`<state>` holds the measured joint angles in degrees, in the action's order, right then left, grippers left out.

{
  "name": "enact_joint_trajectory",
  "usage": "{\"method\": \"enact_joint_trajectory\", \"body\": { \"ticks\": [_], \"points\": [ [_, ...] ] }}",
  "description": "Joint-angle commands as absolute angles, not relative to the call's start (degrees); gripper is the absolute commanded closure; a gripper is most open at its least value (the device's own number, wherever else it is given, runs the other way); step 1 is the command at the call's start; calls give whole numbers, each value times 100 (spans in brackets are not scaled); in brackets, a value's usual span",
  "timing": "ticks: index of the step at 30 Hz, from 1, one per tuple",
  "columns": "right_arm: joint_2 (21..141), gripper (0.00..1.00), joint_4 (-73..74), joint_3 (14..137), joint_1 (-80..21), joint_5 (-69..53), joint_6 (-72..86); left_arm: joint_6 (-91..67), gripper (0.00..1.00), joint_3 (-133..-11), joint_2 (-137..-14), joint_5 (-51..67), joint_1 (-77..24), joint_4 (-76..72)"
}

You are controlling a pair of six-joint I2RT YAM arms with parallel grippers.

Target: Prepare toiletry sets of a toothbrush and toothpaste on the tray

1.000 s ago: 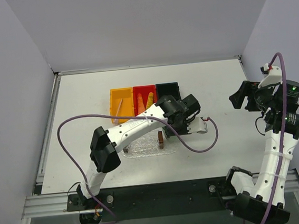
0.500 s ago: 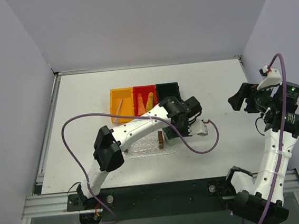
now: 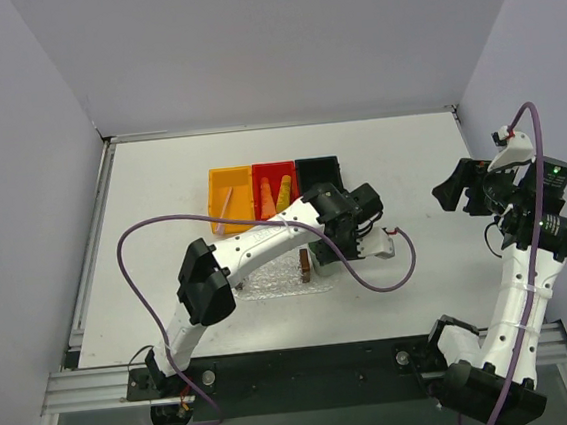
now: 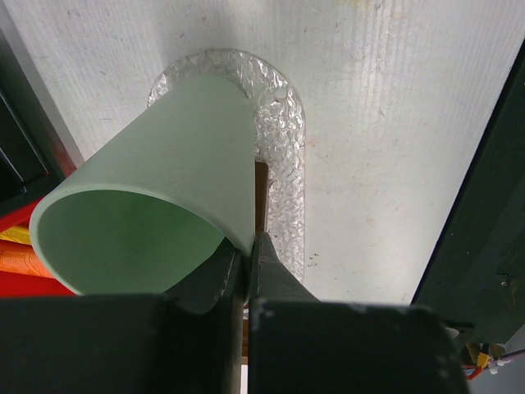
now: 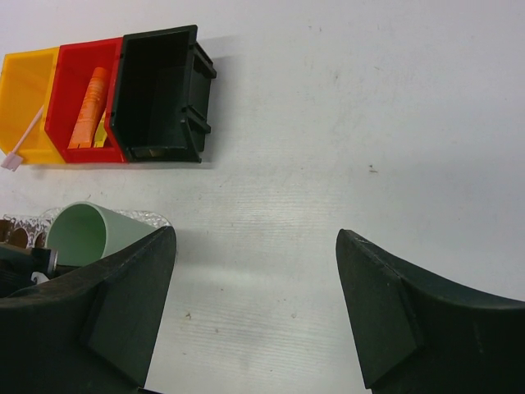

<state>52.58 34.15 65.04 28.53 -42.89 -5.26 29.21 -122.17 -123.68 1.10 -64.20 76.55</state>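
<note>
My left gripper [image 4: 250, 246] is shut on the rim of a pale green cup [image 4: 156, 180], held tilted over the right end of the clear bumpy tray [image 4: 283, 123]. In the top view the left gripper [image 3: 317, 251] hides the cup above the tray [image 3: 265, 283]. The toothbrush [image 3: 224, 208] lies in the orange bin [image 3: 228, 183]. The orange toothpaste tube [image 3: 265, 196] and the yellow one [image 3: 284, 192] lie in the red bin [image 3: 272, 169]. My right gripper [image 3: 452, 188] is open and empty, off to the right; its wrist view [image 5: 254, 246] shows the cup [image 5: 86, 234].
A black bin [image 3: 318, 172] stands beside the red one. A narrow brown object [image 3: 306, 267] lies on the tray by the cup. A purple cable [image 3: 126, 248] loops over the table left of the tray.
My left wrist has shifted slightly right and nearer with the cup. The right gripper has barely moved.
</note>
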Motion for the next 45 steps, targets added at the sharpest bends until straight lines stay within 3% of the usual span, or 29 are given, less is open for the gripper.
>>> {"method": "enact_joint_trajectory", "body": {
  "ticks": [1,45],
  "points": [
    [5274,26,3340,6442,2909,-4482,-624,2936,100,-12322,-12331,272,-6469,7770],
    [5265,27,3340,6284,2997,-4650,-615,2874,100,-11742,-12138,88,-6548,7682]
  ]
}}
